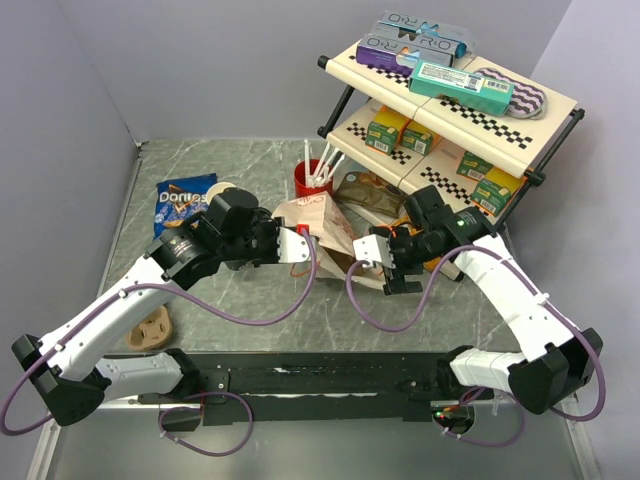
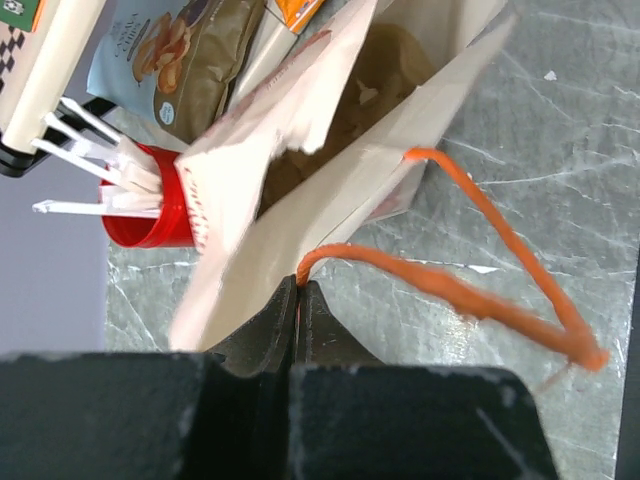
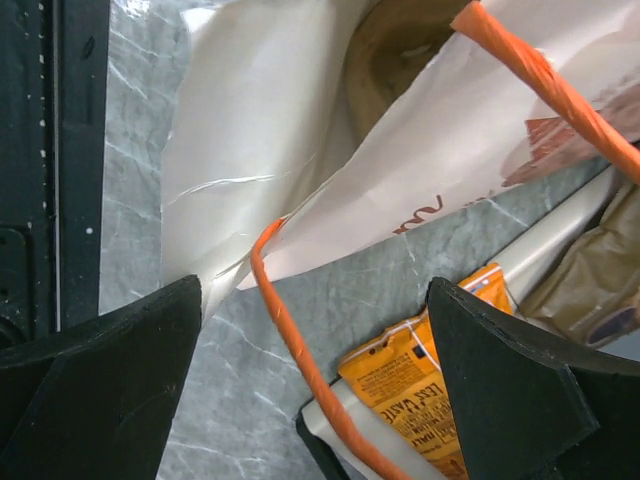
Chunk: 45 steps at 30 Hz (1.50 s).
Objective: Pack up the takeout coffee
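Red cup (image 2: 150, 212) with white straws (image 2: 90, 140) beside open paper bag (image 2: 330, 190), contents indiscernible.

**Colours and Patterns on the Tabletop**

A grey marble pattern with pale veins is being shown by the table (image 1: 250, 160). At centre frame, a cream-white paper bag (image 1: 318, 222) is being displayed with red print and orange cord handles (image 2: 480, 290). Just above it, a red cup (image 1: 306, 182) and white straws (image 1: 322, 165) are being seen. At left, a blue chip bag (image 1: 183, 203) is being shown. At upper right, black-and-white checker strips are being carried by the cream shelf (image 1: 345, 60), beside green-and-yellow boxes (image 1: 385, 130).
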{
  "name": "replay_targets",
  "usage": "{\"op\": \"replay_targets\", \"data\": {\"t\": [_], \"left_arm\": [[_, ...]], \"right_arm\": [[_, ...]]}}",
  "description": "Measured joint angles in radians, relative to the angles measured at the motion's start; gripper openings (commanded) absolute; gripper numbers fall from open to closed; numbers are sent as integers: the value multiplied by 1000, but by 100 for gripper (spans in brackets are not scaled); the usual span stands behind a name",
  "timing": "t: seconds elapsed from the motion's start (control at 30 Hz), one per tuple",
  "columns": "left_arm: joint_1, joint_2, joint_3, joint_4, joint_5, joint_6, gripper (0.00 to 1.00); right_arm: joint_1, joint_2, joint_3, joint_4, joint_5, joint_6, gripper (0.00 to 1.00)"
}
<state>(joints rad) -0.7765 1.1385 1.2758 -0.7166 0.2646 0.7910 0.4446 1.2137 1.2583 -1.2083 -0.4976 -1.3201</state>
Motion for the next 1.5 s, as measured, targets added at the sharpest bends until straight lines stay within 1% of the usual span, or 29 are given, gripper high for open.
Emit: {"op": "replay_targets", "data": {"t": [0.17,0.37,0.5,0.67,0.8,0.97,1.07,1.2,1.37,1.5], "left_arm": [[0,0,0,-6,8,-10,1],[5,-1,0,-6,8,-22,1],[10,-1,0,-4,0,-26,1],[15,-1,0,2,-19,-25,1],[15,-1,0,3,-27,-25,1],[15,0,-3,15,-40,-18,1],[15,0,-4,16,-47,-15,1],[16,0,-4,12,-45,-5,1],[19,0,-4,-5,-42,1,1],[27,0,-2,-16,-34,2,1]], "right_arm": [[0,0,-54,53,7,23,100],[0,-2,-45,58,-20,45,100],[1,-2,19,10,-51,65,100],[19,-21,109,-39,-129,135,100],[60,-43,117,-87,-170,159,100],[90,-43,115,-116,-175,126,100],[116,-48,92,-116,-139,116,100],[150,-84,-4,-61,-34,122,100],[155,-108,-52,12,84,117,100],[155,-128,-145,87,176,90,100]]}}
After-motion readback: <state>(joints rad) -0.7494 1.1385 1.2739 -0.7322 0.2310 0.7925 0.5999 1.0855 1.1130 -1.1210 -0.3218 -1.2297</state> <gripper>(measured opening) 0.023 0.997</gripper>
